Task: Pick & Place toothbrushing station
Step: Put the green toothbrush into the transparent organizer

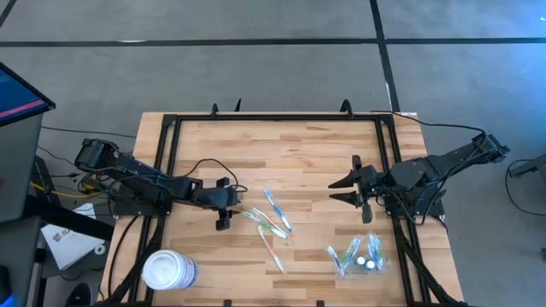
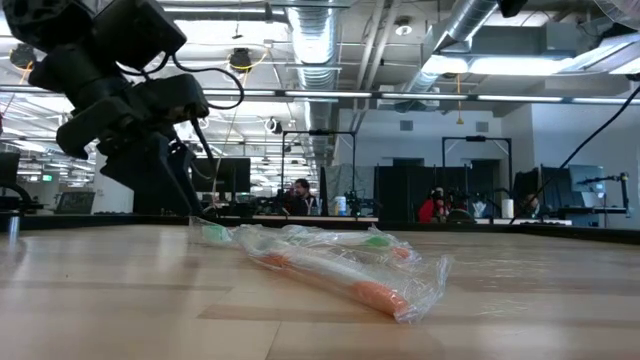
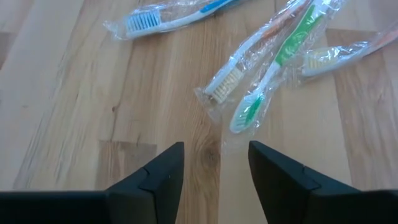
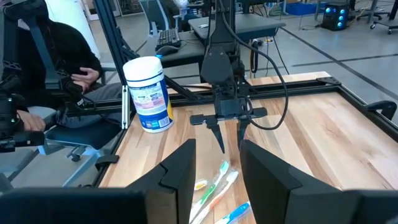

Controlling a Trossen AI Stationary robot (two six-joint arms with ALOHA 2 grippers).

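Note:
Several toothbrushes in clear wrappers [image 1: 271, 222] lie loose on the wooden table's middle; the left wrist view shows a green one [image 3: 273, 68] and a blue one [image 3: 168, 18]. My left gripper [image 1: 232, 203] stands open just left of them, slanting down low over the wood [image 3: 216, 168], with nothing between its fingers. My right gripper [image 1: 345, 190] hangs open above the table's right half [image 4: 217, 168] and holds nothing. The see-through toothbrushing station [image 1: 368, 257] lies near the front right with more wrapped brushes [image 1: 345, 254] in it.
A large white round tub [image 1: 169, 271] stands at the front left corner [image 4: 149, 93]. A black frame [image 1: 273, 118] runs round the table's edges. Bare wood lies across the far half. A seated person [image 4: 56, 68] is beyond the table's left side.

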